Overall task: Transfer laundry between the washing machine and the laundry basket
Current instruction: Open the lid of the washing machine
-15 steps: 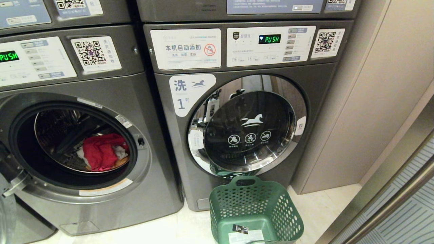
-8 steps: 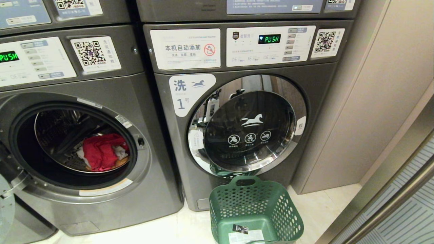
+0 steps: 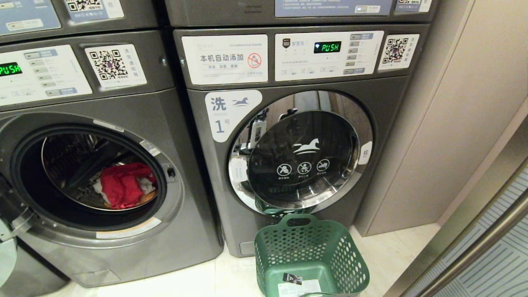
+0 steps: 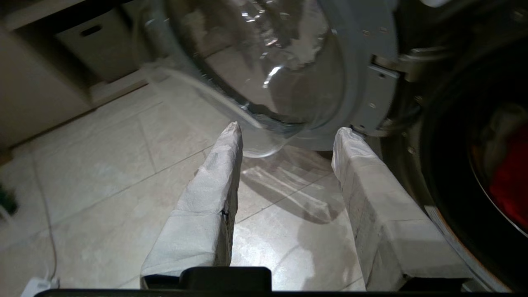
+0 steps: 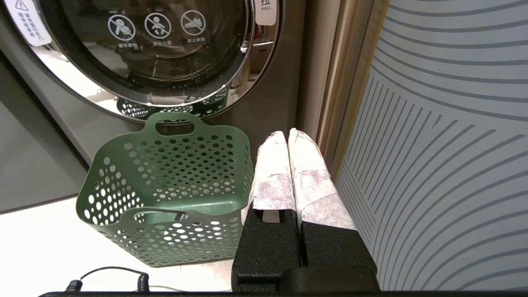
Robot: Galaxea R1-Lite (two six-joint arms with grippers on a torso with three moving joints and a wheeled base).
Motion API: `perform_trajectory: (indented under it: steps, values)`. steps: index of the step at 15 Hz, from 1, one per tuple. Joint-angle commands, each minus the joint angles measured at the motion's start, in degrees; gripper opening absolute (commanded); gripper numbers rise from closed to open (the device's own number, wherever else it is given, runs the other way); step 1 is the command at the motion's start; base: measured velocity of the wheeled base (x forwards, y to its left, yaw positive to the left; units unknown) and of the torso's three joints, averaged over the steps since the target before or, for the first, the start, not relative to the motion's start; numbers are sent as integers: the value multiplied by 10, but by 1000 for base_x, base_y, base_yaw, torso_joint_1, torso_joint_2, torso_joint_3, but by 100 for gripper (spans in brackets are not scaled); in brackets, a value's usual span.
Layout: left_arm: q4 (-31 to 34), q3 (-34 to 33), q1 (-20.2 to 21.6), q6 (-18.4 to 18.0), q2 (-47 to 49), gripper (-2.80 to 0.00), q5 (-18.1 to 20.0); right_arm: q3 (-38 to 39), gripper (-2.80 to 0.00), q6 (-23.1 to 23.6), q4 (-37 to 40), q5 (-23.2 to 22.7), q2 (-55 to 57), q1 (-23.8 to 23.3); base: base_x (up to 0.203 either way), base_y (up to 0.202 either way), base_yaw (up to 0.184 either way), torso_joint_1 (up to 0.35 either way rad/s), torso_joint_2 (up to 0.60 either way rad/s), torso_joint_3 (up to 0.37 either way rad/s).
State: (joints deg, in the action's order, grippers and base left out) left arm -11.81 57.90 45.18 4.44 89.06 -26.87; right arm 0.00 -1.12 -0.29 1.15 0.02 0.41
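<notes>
Left end effector [image 4: 286,132] fingers spread, empty, beside glass door [image 4: 264,62] | right end effector [image 5: 288,138] closed beside perforated green laundry basket [image 5: 165,198] | red laundry [image 3: 121,185] in drum, frame's lower left

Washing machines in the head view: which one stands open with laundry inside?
The left-hand washing machine: its door is swung aside and red and white laundry lies in the drum. The machine labelled 1 has its round door shut.
</notes>
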Motion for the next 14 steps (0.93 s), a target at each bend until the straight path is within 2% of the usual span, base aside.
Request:
perform_trajectory:
  steps: [1, 3, 4, 5, 7, 8, 9, 10, 12, 13, 14]
  values:
    - [-40, -83, -16, -64, -67, -280, 136, 0, -280, 0, 0, 0, 0, 0, 0, 0, 0, 0, 0, 0]
    - [-50, -113, 1, -105, -91, -280, 261, 0, -280, 0, 0, 0, 0, 0, 0, 0, 0, 0, 0, 0]
    - [-52, -122, 5, -113, -97, -280, 302, 0, -280, 0, 0, 0, 0, 0, 0, 0, 0, 0, 0, 0]
    - [-50, -130, 6, -117, -99, -280, 322, 0, -280, 0, 0, 0, 0, 0, 0, 0, 0, 0, 0, 0]
    - [-42, -147, 9, -119, -101, -280, 318, 0, -280, 0, -1, 0, 1, 0, 0, 0, 0, 0, 0, 0]
    - [-38, -149, 19, -120, -96, -280, 294, 0, -280, 0, -1, 0, 1, 0, 0, 0, 0, 0, 0, 0]
    - [-28, -149, 28, -120, -87, -280, 241, 0, -280, 0, -1, 1, 1, 0, 0, 0, 0, 0, 0, 0]
    - [-12, -146, 36, -119, -72, -280, 168, 0, -280, 0, 0, 0, 1, 0, 0, 0, 0, 0, 0, 0]
    - [44, -121, 62, -108, -25, -280, -5, 0, -280, 0, -1, 0, 0, 0, 0, 0, 0, 0, 0, 0]
    - [83, -91, 74, -85, 8, -280, -70, 0, -280, 0, -1, 0, 0, 0, 0, 0, 0, 0, 0, 0]
    - [116, -55, 79, -45, 32, -280, -92, 0, -280, 0, -1, 0, 0, 0, 0, 0, 0, 0, 0, 0]
